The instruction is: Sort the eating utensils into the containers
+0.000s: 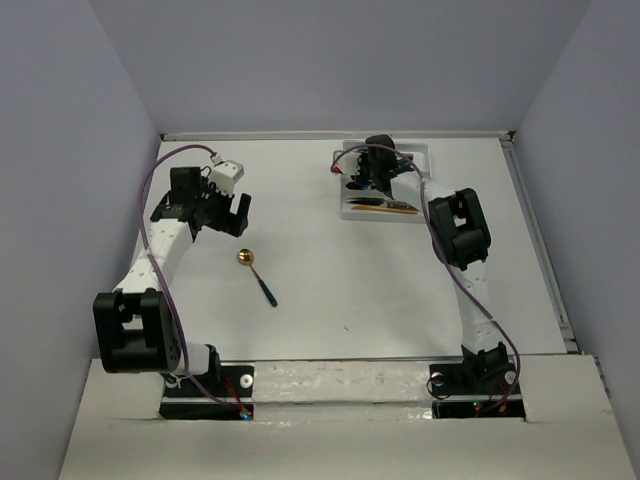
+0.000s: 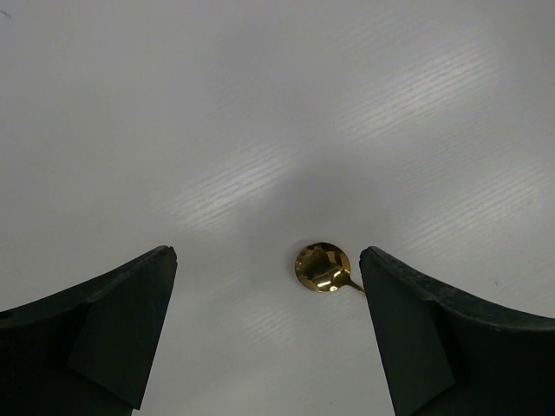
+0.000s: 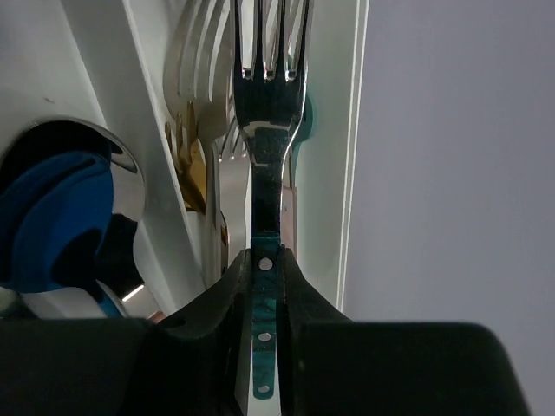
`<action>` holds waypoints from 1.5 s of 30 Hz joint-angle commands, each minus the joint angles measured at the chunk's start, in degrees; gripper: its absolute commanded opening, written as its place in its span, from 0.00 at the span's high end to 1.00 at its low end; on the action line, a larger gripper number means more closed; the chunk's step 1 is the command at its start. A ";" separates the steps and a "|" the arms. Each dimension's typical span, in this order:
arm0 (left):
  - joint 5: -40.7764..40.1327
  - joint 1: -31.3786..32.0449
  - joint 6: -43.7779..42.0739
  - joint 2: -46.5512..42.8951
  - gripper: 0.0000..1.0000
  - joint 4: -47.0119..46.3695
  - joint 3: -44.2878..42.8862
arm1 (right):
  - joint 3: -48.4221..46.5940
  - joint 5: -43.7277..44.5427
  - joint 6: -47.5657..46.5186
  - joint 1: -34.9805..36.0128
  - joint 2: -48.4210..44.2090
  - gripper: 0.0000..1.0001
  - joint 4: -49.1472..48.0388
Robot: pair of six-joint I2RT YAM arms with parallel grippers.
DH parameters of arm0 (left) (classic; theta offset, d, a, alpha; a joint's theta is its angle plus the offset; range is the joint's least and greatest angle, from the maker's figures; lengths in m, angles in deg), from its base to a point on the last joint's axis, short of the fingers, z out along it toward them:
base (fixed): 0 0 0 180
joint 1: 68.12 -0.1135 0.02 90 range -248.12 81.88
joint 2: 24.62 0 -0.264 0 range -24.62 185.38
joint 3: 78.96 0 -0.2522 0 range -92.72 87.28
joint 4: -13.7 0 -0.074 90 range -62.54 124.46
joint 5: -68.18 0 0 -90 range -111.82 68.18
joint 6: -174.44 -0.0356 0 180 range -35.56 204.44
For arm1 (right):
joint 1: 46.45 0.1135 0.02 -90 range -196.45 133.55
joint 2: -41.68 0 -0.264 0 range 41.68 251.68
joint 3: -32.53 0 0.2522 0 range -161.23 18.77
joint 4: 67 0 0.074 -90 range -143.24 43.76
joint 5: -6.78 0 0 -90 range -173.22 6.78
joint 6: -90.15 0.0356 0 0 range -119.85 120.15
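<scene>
A gold spoon with a dark teal handle [image 1: 256, 275] lies on the table left of centre; its bowl [image 2: 323, 267] shows between my left fingers. My left gripper [image 1: 225, 215] is open and empty, above and just beyond the spoon's bowl. My right gripper [image 1: 372, 175] is over the white cutlery tray [image 1: 424, 153] at the back right. It is shut on the teal riveted handle of a silver fork [image 3: 267, 156], held over the tray's outer compartment. Other forks [image 3: 201, 69], silver and gold, lie in that compartment. Blue and silver spoons [image 3: 61, 217] lie in the neighbouring one.
Grey walls enclose the table on three sides; the tray sits close to the back wall. A gold-and-black utensil [image 1: 385, 206] lies in the tray's near compartment. The arm bases stand at the near edge.
</scene>
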 commanded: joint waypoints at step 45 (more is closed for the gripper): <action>-2.14 -14.80 7.93 -16.11 0.01 -0.16 3.76 | 4.54 -15.96 85.00 27.79 -24.34 0.01 13.87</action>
